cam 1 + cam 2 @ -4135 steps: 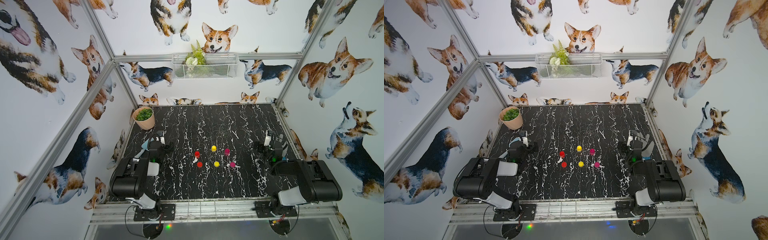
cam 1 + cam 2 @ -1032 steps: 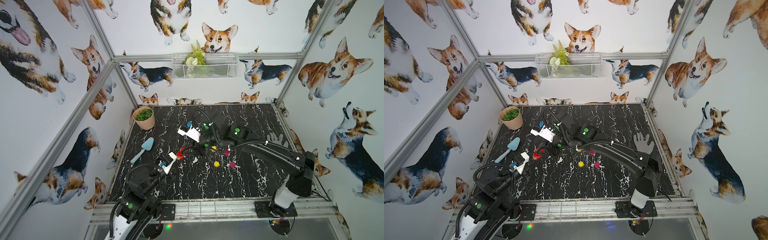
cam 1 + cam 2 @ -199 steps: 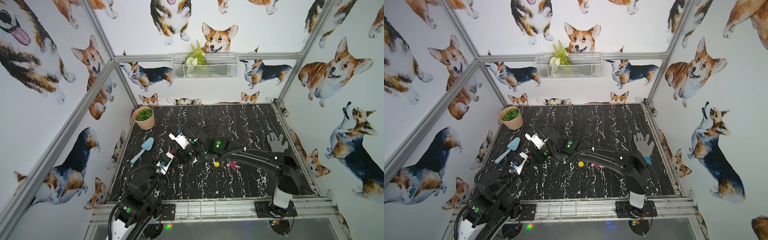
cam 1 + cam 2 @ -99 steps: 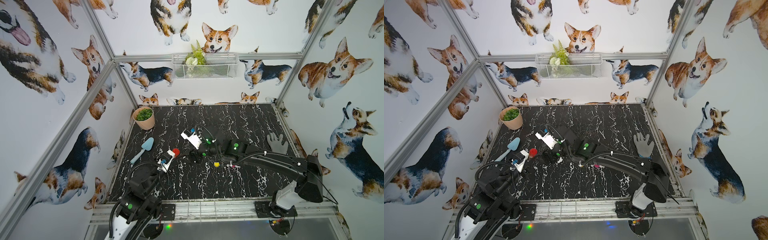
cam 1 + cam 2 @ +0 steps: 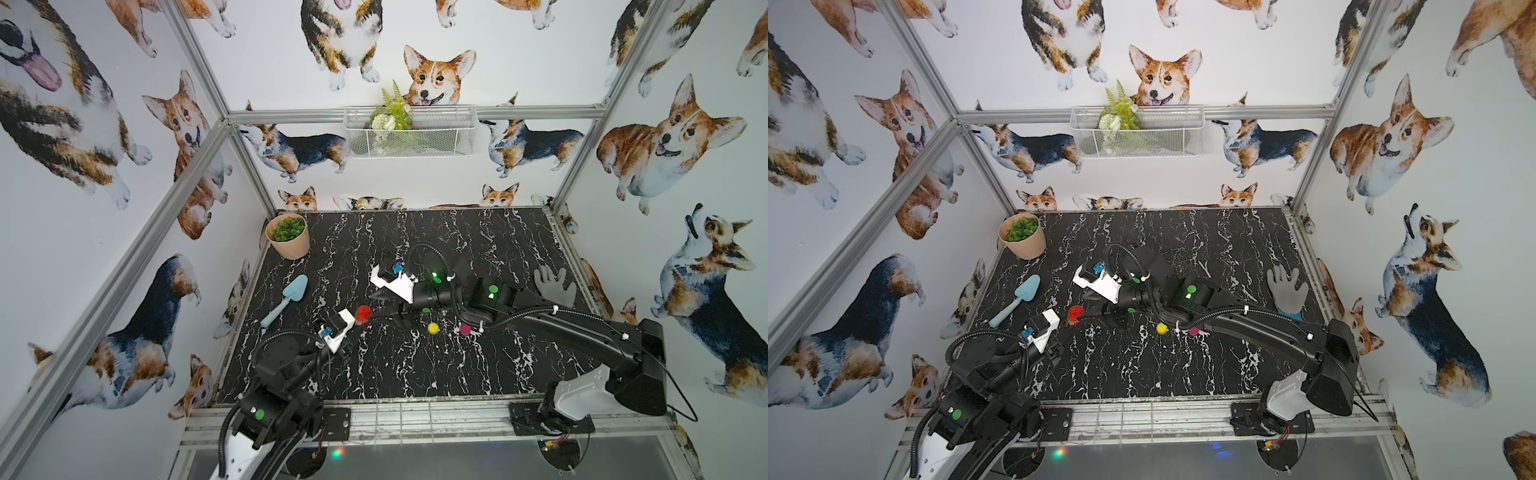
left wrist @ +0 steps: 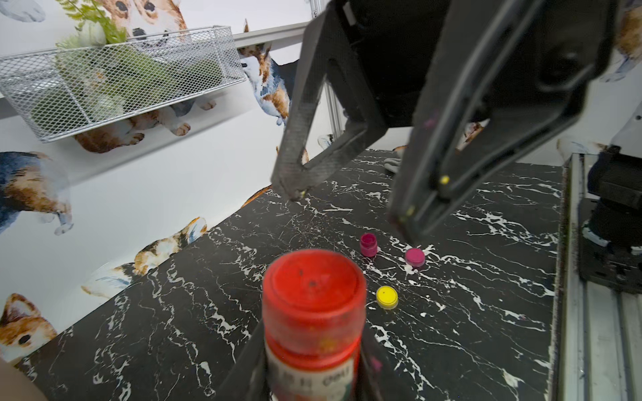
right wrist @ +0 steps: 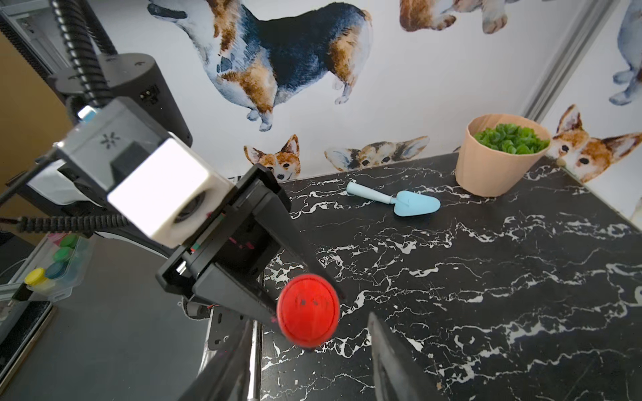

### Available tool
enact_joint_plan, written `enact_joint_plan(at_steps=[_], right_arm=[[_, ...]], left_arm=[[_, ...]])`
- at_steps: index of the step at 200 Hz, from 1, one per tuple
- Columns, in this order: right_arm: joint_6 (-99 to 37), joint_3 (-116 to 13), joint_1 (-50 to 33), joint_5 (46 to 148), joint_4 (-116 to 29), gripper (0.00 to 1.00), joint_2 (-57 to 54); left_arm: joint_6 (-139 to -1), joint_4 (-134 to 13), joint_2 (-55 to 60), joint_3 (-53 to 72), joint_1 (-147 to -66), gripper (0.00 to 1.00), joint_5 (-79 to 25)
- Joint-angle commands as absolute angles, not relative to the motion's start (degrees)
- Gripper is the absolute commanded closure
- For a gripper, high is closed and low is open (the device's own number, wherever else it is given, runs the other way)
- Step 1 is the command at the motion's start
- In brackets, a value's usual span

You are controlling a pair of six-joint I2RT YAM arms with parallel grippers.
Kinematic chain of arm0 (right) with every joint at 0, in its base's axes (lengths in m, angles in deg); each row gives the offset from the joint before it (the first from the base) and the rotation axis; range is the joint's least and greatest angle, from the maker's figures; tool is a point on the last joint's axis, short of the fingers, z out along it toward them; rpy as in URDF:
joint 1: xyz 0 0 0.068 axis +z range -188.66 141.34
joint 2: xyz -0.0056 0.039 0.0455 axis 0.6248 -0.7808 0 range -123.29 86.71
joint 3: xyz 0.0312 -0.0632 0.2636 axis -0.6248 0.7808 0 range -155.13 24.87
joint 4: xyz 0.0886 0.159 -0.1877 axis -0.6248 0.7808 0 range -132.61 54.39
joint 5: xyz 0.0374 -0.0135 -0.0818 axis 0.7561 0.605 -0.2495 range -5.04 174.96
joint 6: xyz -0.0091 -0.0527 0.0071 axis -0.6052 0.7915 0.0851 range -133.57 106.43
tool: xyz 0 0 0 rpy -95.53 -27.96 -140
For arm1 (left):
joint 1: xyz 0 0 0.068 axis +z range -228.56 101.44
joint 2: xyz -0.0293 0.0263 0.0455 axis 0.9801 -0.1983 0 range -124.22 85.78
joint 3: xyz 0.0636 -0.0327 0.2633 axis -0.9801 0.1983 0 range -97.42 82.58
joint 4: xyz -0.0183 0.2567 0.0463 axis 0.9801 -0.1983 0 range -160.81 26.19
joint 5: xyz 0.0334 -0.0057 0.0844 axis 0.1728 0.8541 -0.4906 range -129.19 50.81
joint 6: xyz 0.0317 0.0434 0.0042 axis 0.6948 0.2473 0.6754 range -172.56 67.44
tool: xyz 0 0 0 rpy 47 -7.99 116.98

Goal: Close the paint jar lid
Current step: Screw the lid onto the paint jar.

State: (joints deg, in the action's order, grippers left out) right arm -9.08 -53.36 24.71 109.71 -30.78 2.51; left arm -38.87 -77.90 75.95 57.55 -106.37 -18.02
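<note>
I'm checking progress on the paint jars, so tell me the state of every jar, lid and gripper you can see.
red lid: on its jar; tightness cannot be told.
red paint jar: upright, gripped.
left gripper: shut on the red paint jar.
right gripper: open, near the red lid.
magenta jar: open, standing upright.
magenta lid: off, lying beside the magenta jar.
yellow lid: lying loose, on no jar.

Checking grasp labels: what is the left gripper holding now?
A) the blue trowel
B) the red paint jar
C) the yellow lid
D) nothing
B: the left wrist view shows the left gripper clamped on either side of the red paint jar.
</note>
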Motion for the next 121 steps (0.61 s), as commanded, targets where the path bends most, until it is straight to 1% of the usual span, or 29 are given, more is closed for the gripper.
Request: enact_joint_plan(at_steps=[1, 36, 62, 79, 108, 121], right_arm=[[-5.4, -54.9, 24.8, 112.7, -30.9, 0.44, 1.0], [-6.3, -55.4, 24.9, 113.1, -32.0, 0.45, -0.8], [-6.4, -55.8, 24.9, 113.8, -32.0, 0.48, -1.2], [-6.4, -55.9, 25.0, 114.0, -31.8, 0.51, -1.3], [-6.2, -55.9, 25.1, 114.0, -31.2, 0.62, -1.3], [-6.1, -55.9, 25.2, 113.8, -31.1, 0.62, -1.4]], left_arm=[[-39.3, -74.8, 76.1, 57.6, -106.4, 0.65, -14.5], [-39.2, -74.8, 76.3, 57.6, -106.4, 0.65, -14.6], [-39.0, -74.8, 76.2, 57.7, -106.4, 0.65, -15.1], [-38.9, -74.8, 76.2, 57.7, -106.4, 0.65, -15.5], [-38.8, -74.9, 76.2, 57.6, -106.4, 0.65, -16.3], [-38.8, -74.9, 76.2, 57.6, -106.4, 0.65, -16.6]])
